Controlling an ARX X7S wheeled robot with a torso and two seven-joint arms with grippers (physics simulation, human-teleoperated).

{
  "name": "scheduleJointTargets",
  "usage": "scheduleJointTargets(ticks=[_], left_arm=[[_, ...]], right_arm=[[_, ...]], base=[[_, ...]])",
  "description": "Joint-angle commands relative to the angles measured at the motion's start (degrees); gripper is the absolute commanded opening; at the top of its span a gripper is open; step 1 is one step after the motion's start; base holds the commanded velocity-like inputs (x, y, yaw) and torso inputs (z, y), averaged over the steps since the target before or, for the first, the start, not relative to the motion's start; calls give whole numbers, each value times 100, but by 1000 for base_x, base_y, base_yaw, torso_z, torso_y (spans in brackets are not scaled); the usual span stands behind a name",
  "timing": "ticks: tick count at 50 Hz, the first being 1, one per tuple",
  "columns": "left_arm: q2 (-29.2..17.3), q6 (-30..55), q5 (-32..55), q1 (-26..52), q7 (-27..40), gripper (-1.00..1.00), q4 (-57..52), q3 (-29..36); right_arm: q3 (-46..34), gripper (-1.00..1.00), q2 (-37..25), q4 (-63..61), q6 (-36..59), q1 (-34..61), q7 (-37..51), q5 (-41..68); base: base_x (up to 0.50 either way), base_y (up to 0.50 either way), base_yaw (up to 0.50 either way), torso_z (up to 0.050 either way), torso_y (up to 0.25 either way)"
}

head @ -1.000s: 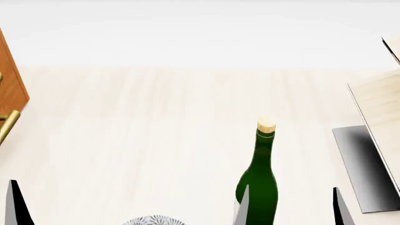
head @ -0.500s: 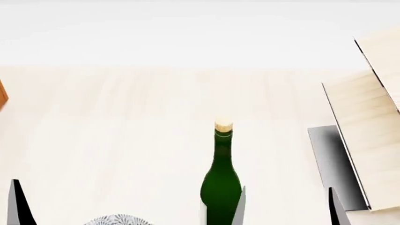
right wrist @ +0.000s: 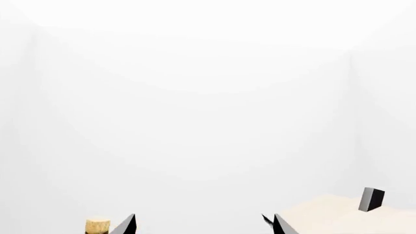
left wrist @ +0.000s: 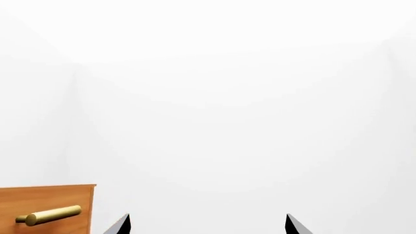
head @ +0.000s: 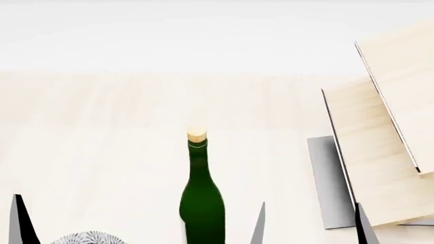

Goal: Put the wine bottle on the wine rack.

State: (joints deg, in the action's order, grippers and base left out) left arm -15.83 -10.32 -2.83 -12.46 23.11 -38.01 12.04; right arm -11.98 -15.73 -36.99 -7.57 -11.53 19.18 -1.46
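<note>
Head view: bottle [head: 201,201] upright on pale wood table [head: 101,152], near the bottom middle, cork on top. Rack [head: 379,137] at right, two slanted panels on a grey base, apart from the bottle. Right gripper [head: 308,223] jaws spread, empty, between bottle and rack, touching neither. Left gripper [left wrist: 206,225] jaws apart in left wrist view, nothing between them; cabinet [left wrist: 46,207] with brass handle beside it. Patterned bowl [head: 85,238] at bottom edge.

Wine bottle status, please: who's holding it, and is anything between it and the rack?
Both grippers open, empty: left gripper, right gripper. Wine bottle upright on table, untouched. Wine rack right of it; right gripper between.
</note>
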Motion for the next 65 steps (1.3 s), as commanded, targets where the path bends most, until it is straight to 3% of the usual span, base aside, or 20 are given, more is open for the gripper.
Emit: scheduleJointTargets(ticks=[1, 65], left_arm=[[-28, 11, -1, 11, 32, 100, -3, 19], [-169, 23, 57, 54, 185, 100, 8, 119]], right_arm=[[-29, 100, -31, 15, -1, 10, 24, 10], [-157, 100, -170, 54, 6, 54, 175, 54]], base=[[0, -168, 0, 0, 0], [0, -171, 0, 0, 0]])
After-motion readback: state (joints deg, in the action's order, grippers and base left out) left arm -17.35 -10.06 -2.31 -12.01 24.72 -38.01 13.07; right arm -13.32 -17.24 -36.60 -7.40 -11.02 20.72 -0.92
